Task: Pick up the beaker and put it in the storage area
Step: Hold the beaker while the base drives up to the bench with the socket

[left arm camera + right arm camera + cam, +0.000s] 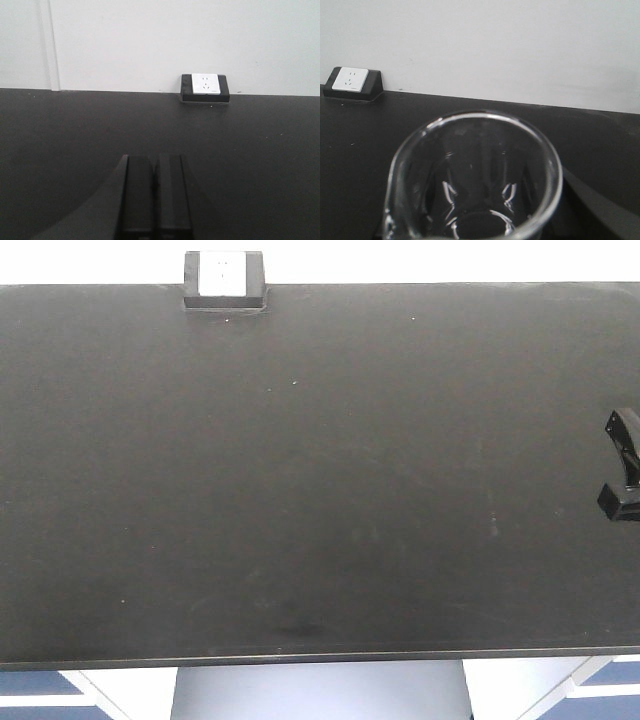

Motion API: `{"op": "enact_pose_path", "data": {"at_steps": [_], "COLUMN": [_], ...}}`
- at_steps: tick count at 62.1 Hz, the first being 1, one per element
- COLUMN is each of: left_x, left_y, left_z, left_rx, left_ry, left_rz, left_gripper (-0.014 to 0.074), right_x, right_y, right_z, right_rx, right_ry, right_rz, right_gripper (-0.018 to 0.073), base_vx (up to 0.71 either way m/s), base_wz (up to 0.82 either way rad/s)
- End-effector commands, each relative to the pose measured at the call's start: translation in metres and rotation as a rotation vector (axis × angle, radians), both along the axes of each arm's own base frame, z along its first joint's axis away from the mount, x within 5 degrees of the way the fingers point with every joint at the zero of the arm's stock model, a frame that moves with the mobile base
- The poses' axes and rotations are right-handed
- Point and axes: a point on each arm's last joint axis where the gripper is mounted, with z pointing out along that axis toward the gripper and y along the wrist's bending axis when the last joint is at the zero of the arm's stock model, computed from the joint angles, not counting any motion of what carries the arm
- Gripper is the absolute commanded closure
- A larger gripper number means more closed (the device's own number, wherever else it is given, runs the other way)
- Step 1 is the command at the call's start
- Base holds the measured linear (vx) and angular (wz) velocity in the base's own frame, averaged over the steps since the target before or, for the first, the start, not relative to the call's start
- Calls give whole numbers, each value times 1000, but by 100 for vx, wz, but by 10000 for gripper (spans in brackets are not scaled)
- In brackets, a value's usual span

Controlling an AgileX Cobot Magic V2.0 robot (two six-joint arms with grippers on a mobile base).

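Observation:
The clear glass beaker (476, 170) fills the lower half of the right wrist view, rim up, with its pouring lip at the lower left. It is held above the bare black benchtop of the storage area (300, 470). My right gripper (620, 475) shows only as black parts at the right edge of the front view; its fingers are mostly hidden behind the glass. The beaker itself does not show in the front view. My left gripper (154, 165) is shut and empty, well above the benchtop (75, 130).
A small black box with a white socket face (223, 278) stands at the benchtop's far edge against the white wall; it also shows in the left wrist view (205, 87) and the right wrist view (352, 82). The near bench edge (320, 655) has cabinets below.

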Motion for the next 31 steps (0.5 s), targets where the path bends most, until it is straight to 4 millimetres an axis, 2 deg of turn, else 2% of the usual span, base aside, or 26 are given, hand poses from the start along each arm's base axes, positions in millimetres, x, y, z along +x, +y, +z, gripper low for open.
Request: {"op": "enact_pose_path", "data": {"at_steps": [1, 17, 23, 31], "left_x": [0, 0, 0, 0], "left_y": [-2, -2, -2, -2], "left_z": [1, 1, 1, 1], "left_rx": [-11, -11, -11, -11], "left_ry": [-81, -81, -81, -81], "left_rz": [-19, -19, -19, -19], "left_gripper": [605, 605, 605, 605], "right_x": [1, 3, 10, 33], "right_y": [3, 6, 13, 27], "right_z": [15, 17, 19, 11], "right_rx": [4, 22, 60, 70], "right_ry": [-87, -111, -162, -195], "right_rz": [37, 60, 136, 296], "right_gripper": [567, 567, 567, 565], "base_vx": [0, 0, 0, 0], "base_wz": [0, 0, 0, 0]}}
